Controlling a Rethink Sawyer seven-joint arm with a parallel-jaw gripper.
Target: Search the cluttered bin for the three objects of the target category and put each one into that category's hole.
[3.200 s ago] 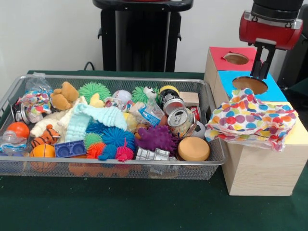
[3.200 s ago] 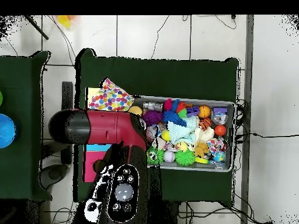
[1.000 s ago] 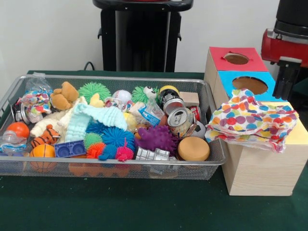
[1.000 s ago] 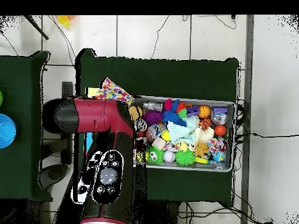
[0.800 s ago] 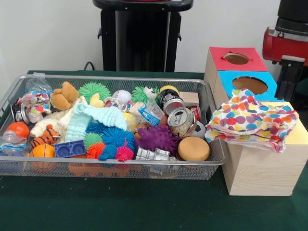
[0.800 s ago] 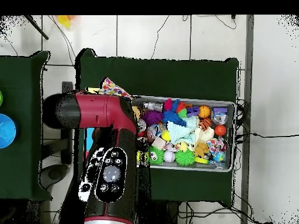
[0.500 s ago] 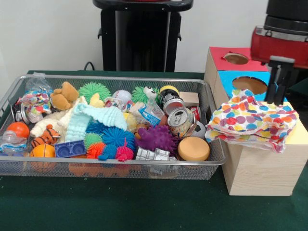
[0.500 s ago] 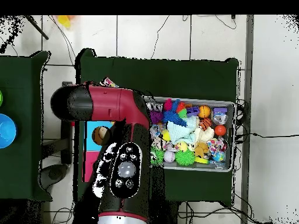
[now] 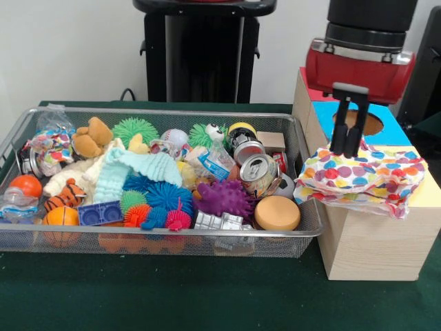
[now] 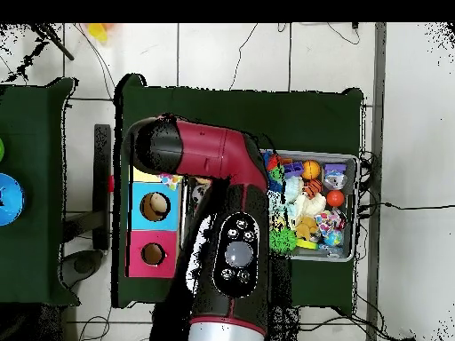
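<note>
My gripper (image 9: 346, 153) hangs from the red wrist with its two black fingers close together and nothing between them. Its tips sit just above the near-left part of the polka-dot cloth (image 9: 365, 174), which drapes over the yellow end of the wooden box (image 9: 372, 245). Behind the fingers lies the blue section's hole (image 9: 372, 123). The wire bin (image 9: 158, 236) to the left holds a mint cloth (image 9: 138, 169), a silver can (image 9: 260, 172), spiky balls (image 9: 224, 198) and plush toys (image 9: 93, 136). In the overhead view the arm (image 10: 213, 155) hides the gripper and the bin's left half.
The overhead view shows the blue hole (image 10: 155, 206) and the red hole (image 10: 153, 255) uncovered. A tan disc (image 9: 277, 212) and an orange ball (image 9: 60, 217) lie by the bin's front wall. Green table (image 9: 207, 296) lies in front.
In the front view the gripper swung from the box's far right, beyond the blue hole, leftward to hang over the polka-dot cloth. The cloth and bin contents stayed put.
</note>
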